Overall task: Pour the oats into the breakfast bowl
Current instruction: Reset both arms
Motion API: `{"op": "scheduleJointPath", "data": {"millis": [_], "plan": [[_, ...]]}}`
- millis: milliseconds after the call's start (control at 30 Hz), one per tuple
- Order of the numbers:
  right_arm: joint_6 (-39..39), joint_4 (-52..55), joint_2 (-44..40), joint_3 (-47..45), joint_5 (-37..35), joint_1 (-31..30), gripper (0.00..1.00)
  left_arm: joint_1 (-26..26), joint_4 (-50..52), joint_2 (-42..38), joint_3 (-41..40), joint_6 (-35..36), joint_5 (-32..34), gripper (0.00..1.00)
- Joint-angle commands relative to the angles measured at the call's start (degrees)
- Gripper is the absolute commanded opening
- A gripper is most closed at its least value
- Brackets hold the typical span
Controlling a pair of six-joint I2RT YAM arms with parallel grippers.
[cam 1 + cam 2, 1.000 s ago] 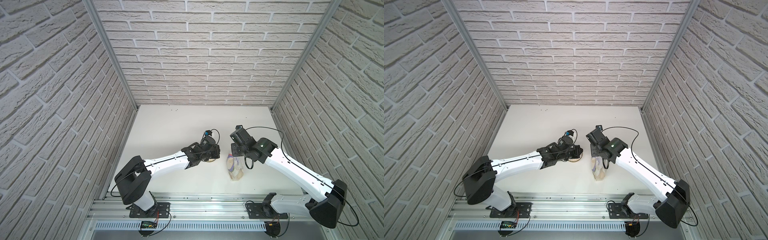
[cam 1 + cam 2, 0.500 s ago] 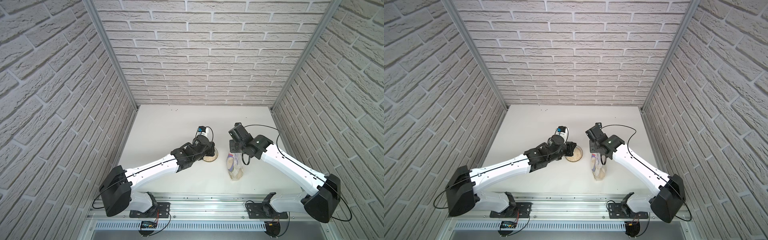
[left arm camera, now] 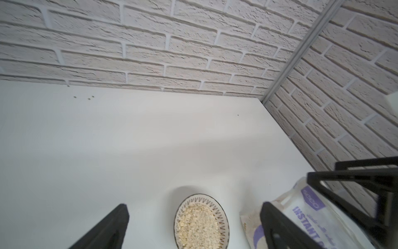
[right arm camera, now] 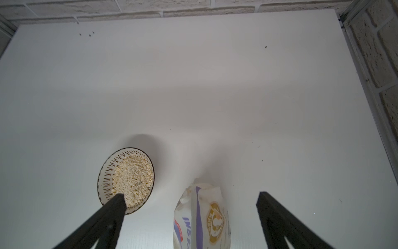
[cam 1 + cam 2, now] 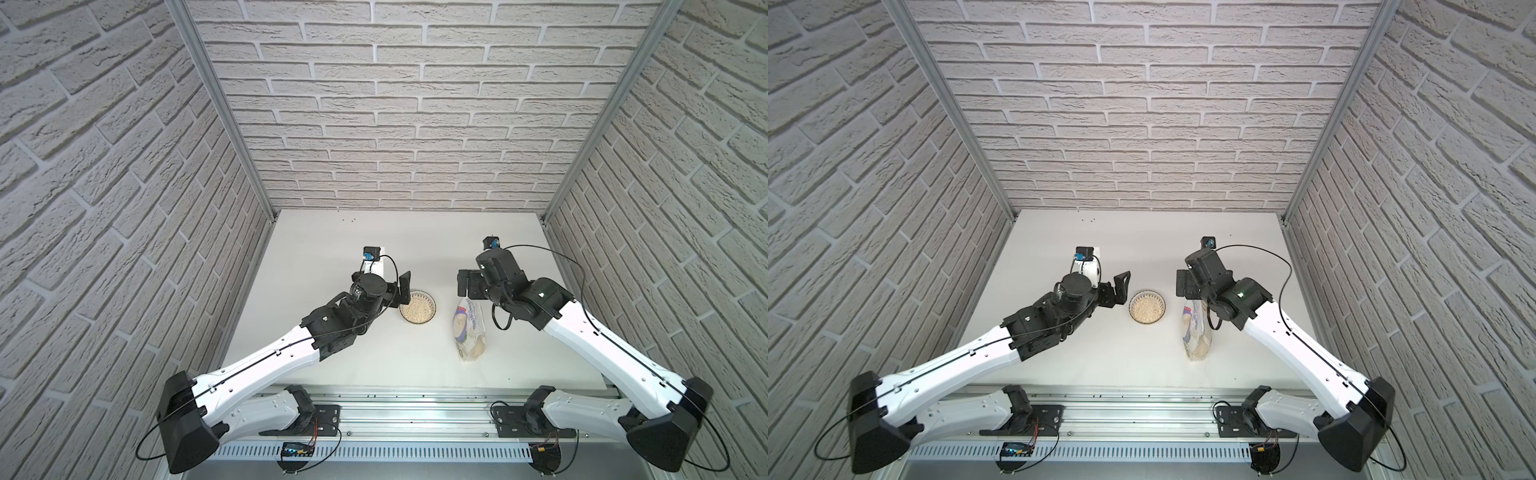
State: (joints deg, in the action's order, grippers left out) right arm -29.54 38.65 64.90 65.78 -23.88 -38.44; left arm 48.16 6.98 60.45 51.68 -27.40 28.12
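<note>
bowl [image 5: 417, 308]: holds oats [image 5: 417, 309], mid-table
bag [image 5: 468, 330]: right of bowl
left gripper [image 3: 193, 224]: wide, empty
right gripper [image 4: 191, 217]: wide, empty

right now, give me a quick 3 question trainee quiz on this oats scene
1. True or false: the breakfast bowl already holds oats.
2. The oats bag is: A) gripped by the right gripper, B) free on the table, C) inside the bowl.
3. Fill in: the fingers of the left gripper stand ____.

Key: 1 true; 2 B; 3 open.
</note>
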Motion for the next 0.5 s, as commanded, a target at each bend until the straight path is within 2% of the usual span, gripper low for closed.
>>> {"op": "scheduleJointPath", "data": {"millis": [0,200,300,367,467], "plan": [[1.01,-7.36,-4.88,-3.12,-6.77,0.29,1.0,-3.35,1.68,-2.26,2.25,6.1,6.72,0.98],[10.93,-23.48,-12.51,-10.79,-9.48,0.29,1.0,-11.84,1.59,-5.54,2.11,5.99,14.49,0.98],[16.16,-24.82,-12.55,-11.19,-17.28,0.29,1.0,-17.8,2.32,-4.65,3.07,8.27,12.75,0.98],[19.11,-25.16,-11.93,-11.34,-21.94,0.42,1.0,-21.44,2.63,-3.36,4.13,13.15,9.85,0.98],[25.41,-32.64,-11.26,-15.64,-24.02,2.16,1.0,-27.57,2.62,-2.3,3.95,12.44,9.57,0.98]]}}
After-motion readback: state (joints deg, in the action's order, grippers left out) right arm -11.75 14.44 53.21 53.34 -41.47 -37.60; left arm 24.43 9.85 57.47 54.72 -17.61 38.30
